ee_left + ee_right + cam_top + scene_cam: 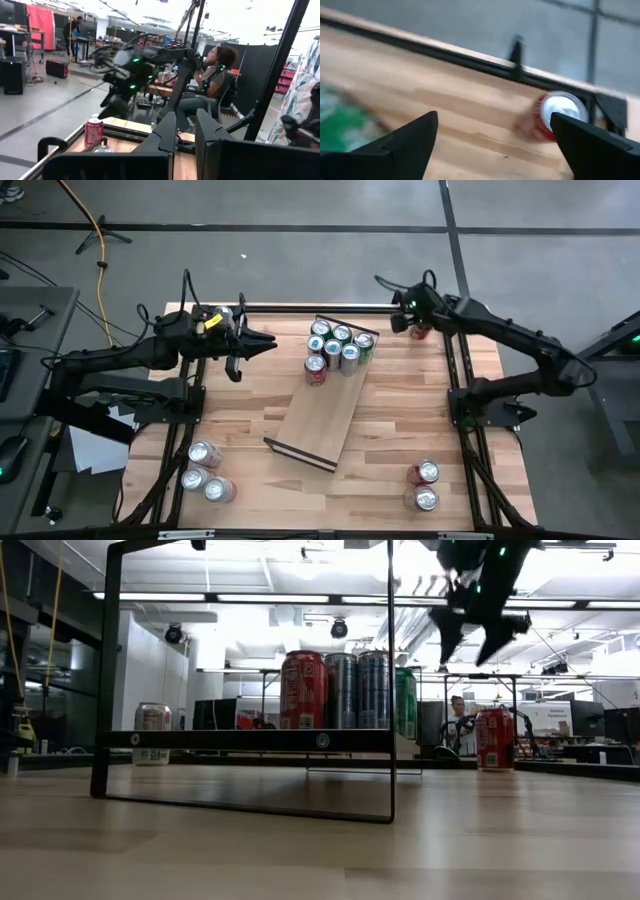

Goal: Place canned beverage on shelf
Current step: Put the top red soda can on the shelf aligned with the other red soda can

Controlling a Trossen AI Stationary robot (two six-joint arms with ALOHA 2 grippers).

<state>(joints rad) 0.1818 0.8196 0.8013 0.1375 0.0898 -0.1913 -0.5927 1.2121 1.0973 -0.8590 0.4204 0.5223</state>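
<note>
The shelf [318, 415] lies slantwise at mid-table, a light-wood board with dark end rails. Several cans [338, 347] stand upright on its far end, red, silver and green [345, 690]. A lone red can [421, 331] stands upright on the tabletop at the far right [494, 740]. My right gripper [398, 322] hangs open above it and slightly to its left, tilted downward [470, 648]. In the right wrist view the can [555, 117] sits ahead of the wide-spread fingers of my right gripper [495, 145]. My left gripper [268, 343] waits shut, left of the shelf's cans.
Three cans [206, 472] lie grouped near the table's near left corner, and two more [425, 485] at the near right. The black table frame [300, 308] runs along the far edge just behind the lone red can. A seated person [215, 75] is beyond the table.
</note>
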